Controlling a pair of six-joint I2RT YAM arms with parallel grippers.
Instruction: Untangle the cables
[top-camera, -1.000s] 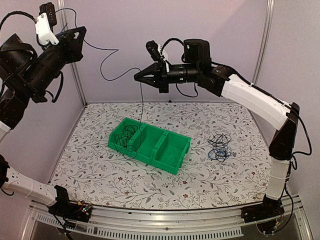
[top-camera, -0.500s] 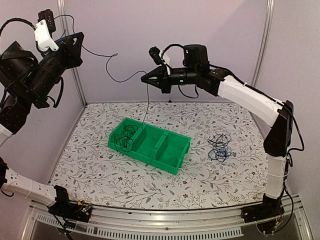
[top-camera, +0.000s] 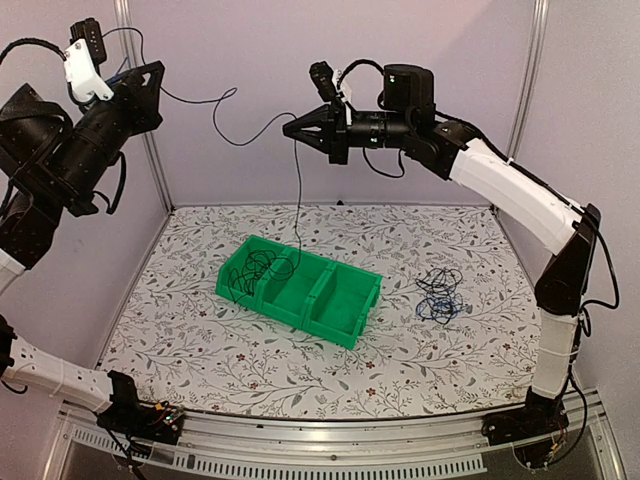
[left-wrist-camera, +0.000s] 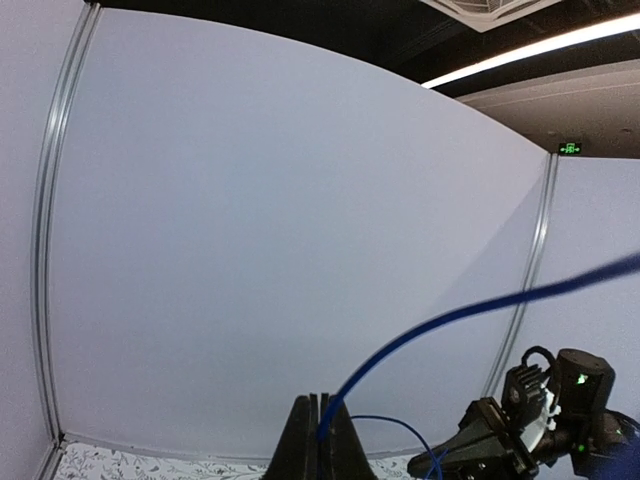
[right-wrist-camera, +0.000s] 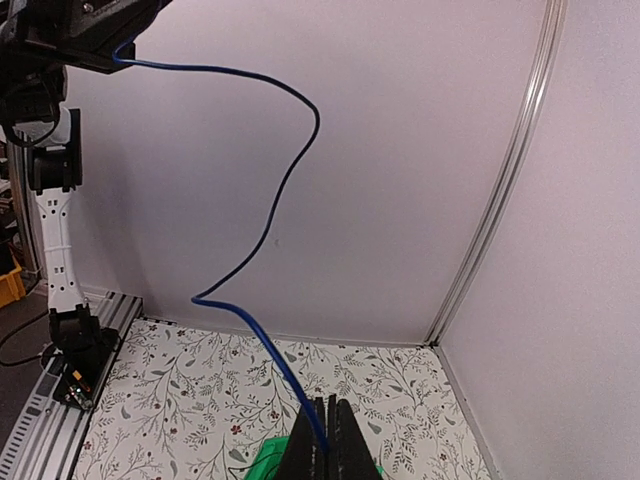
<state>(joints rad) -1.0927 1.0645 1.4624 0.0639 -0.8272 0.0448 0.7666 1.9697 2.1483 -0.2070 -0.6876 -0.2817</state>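
- Since a second ago the right end effector (top-camera: 288, 128) has risen and swung toward the right, its wrist now more level. The strand hanging under it has shifted right with it, and the left arm has pulled slightly further to the left.
- Left arm: reared high over the table's left edge, forearm slanting up and to the right. The left end effector (top-camera: 158, 70) points toward the middle of the cell, well above the table (top-camera: 200, 350).
- Right arm: it climbs from its base at the near right corner, bends over the right edge, then reaches leftward almost level, with the fingers aimed left.
- Both end effectors are pressed together, each pinching the blue cable (right-wrist-camera: 318, 122) — in each wrist view the cable comes out from between the closed fingertips.
- Between the two grips the blue cable runs roughly left to right in the air before the back wall, slack, with a dip and a kink near the middle.
- From the right end effector a thin strand drops nearly straight down — long axis vertical — into the green bin (top-camera: 345, 302) at the table's centre, near its left end.
- A coil of black cables (top-camera: 255, 272) lies in the bin's left compartment.
- A separate tangle of black and blue cables (top-camera: 438, 295) sits on the table near the right edge, apart from the bin.
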